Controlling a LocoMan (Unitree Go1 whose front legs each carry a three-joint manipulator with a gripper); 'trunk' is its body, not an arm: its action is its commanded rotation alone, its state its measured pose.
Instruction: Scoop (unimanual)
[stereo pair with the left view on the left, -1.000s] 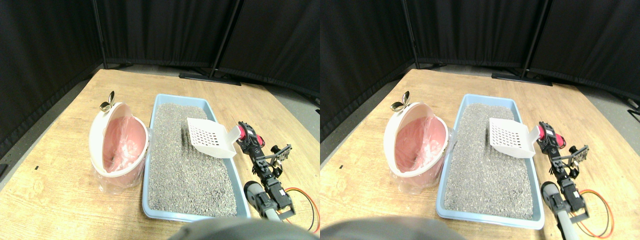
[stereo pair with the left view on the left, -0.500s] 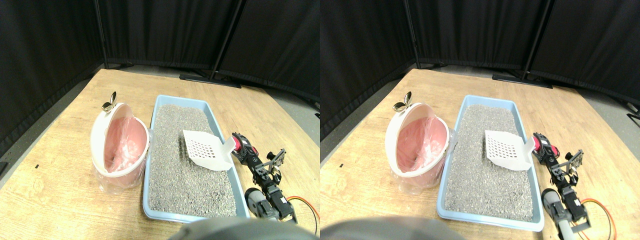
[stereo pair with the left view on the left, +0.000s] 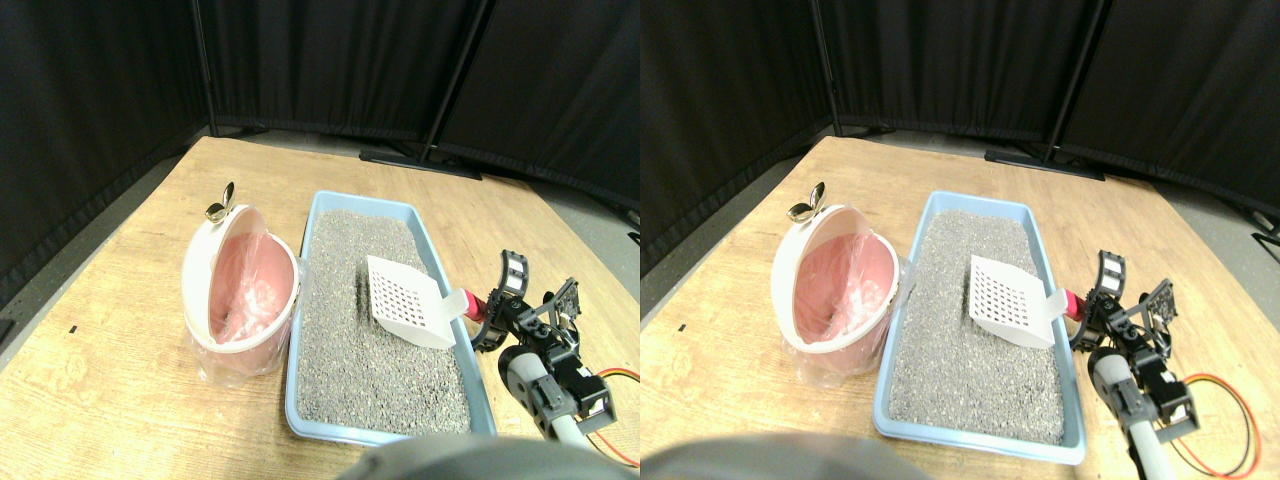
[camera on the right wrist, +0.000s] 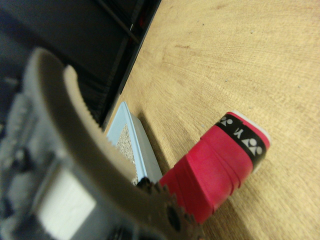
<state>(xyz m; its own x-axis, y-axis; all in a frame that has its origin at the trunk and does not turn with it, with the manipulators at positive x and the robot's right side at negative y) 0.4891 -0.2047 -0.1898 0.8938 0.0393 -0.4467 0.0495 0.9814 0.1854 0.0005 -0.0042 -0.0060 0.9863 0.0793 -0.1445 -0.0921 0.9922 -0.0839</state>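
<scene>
The right gripper (stereo pair with the left view on the left: 497, 300) reaches in from lower right, one jaw raised upward.

Coarse grey granules (stereo pair with the left view on the left: 375, 330) are held in smooth blue plastic tray (stereo pair with the left view on the left: 440, 255); the scoop (stereo pair with the left view on the left: 405, 303) is matt white plastic, the table (stereo pair with the left view on the left: 120, 370) grained wood.

Light wooden table (stereo pair with the left view on the left: 120, 360), bordered by black curtains. Directly on it: a blue litter tray (stereo pair with the left view on the left: 296, 400) full of grey grit, just beside it a pink bin (stereo pair with the left view on the left: 240, 290) with white lid, orange cable (stereo pair with the left view on the left: 622, 378) near the right edge.

I'm seeing even overhead light, soft shadows, bowed wide-angle edges; the wrist view's near jaw is badly blurred.
</scene>
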